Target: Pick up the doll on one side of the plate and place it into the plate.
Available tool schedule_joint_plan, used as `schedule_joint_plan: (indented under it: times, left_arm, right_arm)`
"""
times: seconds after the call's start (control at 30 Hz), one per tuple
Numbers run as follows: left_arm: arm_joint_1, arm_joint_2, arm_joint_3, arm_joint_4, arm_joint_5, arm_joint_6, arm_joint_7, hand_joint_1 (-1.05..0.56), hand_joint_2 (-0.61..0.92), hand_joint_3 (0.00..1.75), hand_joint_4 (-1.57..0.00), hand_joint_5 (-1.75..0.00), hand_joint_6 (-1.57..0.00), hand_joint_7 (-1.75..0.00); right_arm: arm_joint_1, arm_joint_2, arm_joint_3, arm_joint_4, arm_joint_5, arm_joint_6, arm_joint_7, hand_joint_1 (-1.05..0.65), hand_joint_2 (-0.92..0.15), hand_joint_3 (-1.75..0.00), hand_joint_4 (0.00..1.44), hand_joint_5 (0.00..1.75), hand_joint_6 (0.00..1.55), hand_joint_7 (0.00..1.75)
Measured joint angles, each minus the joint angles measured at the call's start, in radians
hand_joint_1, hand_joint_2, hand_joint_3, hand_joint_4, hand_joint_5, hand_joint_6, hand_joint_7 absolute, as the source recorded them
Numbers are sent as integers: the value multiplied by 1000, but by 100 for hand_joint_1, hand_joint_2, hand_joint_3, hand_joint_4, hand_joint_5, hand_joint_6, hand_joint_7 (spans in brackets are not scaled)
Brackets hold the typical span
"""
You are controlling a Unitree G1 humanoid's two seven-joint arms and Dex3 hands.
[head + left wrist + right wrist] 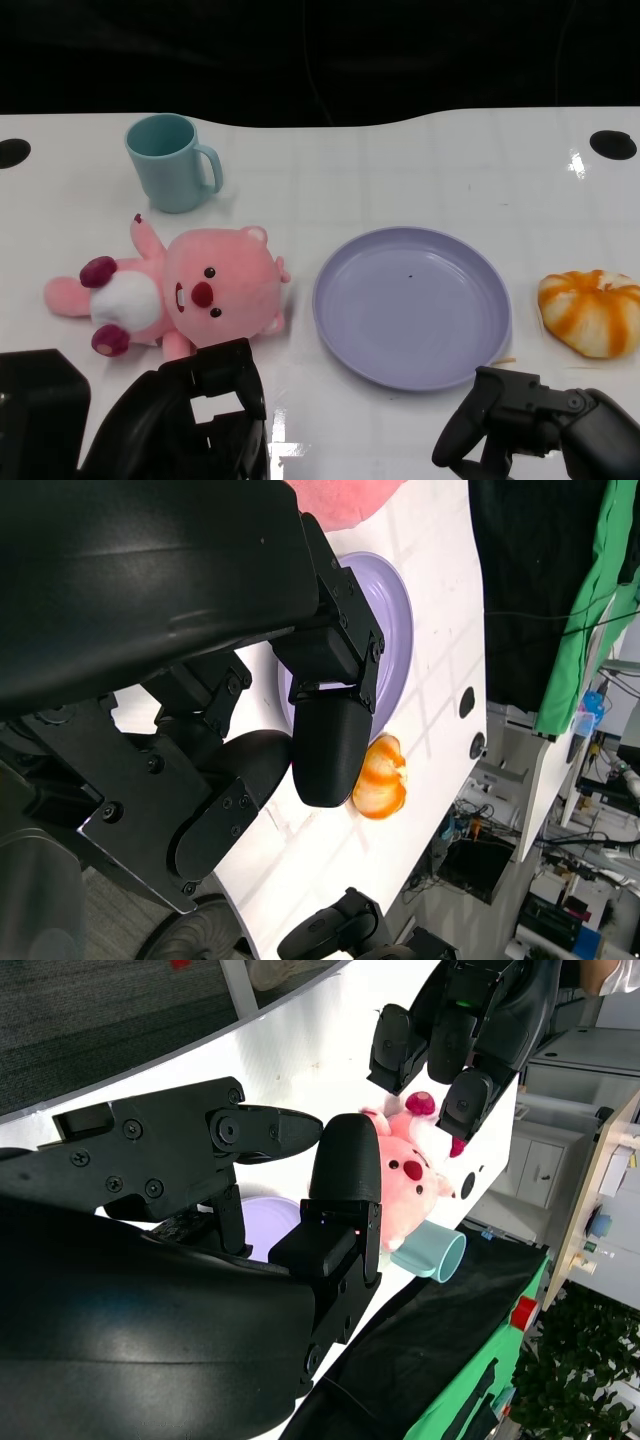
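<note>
Pink doll (190, 290) just beyond left hand (205, 400)

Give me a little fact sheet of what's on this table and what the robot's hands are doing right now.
doll: pink plush doll lying on its back, left of the plate, not held
plate: round lavender plastic plate, nothing in it
mug: teal mug upright, behind the doll
other item: orange-and-white striped pumpkin-shaped toy right of the plate
left hand: left hand near the doll, fingers closed, holding nothing
right hand: right hand at the table's near edge by the plate, holding nothing
task status: doll not yet picked up
</note>
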Motion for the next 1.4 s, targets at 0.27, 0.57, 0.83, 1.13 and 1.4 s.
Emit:
schedule_joint_plan:
  times: [0.27,0.57,0.83,1.13,1.4]
  left_arm:
    - [0,0,0,0,0,0,0,-15,30,155,-95,-175,-79,-171]
    - [0,2,0,0,0,0,0,-15,30,156,-94,-175,-79,-172]
    - [0,4,1,0,0,1,0,-16,29,155,-94,-175,-78,-172]
    - [0,4,1,0,0,1,0,-15,30,155,-94,-175,-79,-170]
    - [1,3,9,0,-9,0,0,-15,35,145,-89,-175,-79,-159]
  right_arm:
    - [0,0,0,0,0,0,0,-24,-92,-33,69,157,60,130]
    - [0,0,0,-1,0,0,0,-24,-92,-33,68,158,60,130]
    - [6,0,1,-2,1,0,0,-24,-92,-33,68,157,60,129]
    - [7,0,1,-3,1,0,0,-24,-92,-33,68,156,60,129]
    - [7,0,1,-3,0,0,0,-24,-92,-33,69,157,60,129]
